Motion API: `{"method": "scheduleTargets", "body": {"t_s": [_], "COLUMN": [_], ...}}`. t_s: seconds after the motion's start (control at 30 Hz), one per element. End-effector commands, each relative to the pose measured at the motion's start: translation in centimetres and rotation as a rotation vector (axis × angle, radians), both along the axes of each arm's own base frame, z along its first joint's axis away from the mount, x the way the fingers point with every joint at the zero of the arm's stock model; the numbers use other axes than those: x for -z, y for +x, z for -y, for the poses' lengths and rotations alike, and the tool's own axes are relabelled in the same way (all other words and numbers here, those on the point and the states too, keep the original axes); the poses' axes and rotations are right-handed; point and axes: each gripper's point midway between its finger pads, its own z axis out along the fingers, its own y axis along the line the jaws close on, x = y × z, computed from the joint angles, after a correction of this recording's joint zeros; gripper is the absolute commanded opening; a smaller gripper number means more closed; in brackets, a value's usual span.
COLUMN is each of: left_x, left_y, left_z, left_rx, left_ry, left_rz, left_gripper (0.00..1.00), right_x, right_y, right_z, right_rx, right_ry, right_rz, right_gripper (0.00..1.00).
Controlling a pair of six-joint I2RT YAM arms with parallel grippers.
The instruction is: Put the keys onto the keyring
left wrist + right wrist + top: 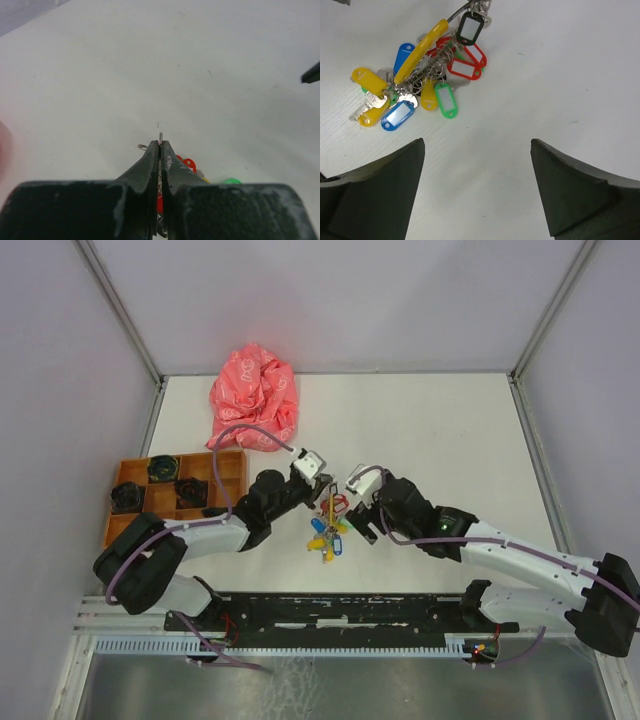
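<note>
The setting is a robotics laboratory test cell. A white bench is enclosed by plain pale walls on metal frame posts. The left arm and right arm, both cabled, are mounted on a black rail at its near edge.

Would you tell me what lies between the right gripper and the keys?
Nothing but bare table separates the right gripper from the keys; the right wrist view shows it.
</note>
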Motion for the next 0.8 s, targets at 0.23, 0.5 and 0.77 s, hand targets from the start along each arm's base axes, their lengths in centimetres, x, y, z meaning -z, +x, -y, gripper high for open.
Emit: {"method": "scheduleTargets", "body": {"t_s": [0.23, 0.5, 0.77], "left_x": [0.8, -1.0, -5.3], "left_y": [7.8, 8.7, 3.4], "left_z": [1.6, -4.2, -10.3], "left_rx": [-0.232, -0.491, -0.623], "left_ry": [-0.092, -0.075, -0.123], "left_rz": [-0.198, -0.337, -0.342], "left_gripper": [0.25, 0.50, 0.96], "right_x": [-5.2, -6.1, -8.7], "right_y": [3.9, 3.0, 1.8], "right_z": [3.8, 6.3, 10.0], "right_rx": [0.474, 0.553, 0.622], "right_ry": [0.199, 0.204, 0.237], "right_rz": [0.139, 0.148, 0.207], "right_gripper": [1.00, 1.00, 1.00]}}
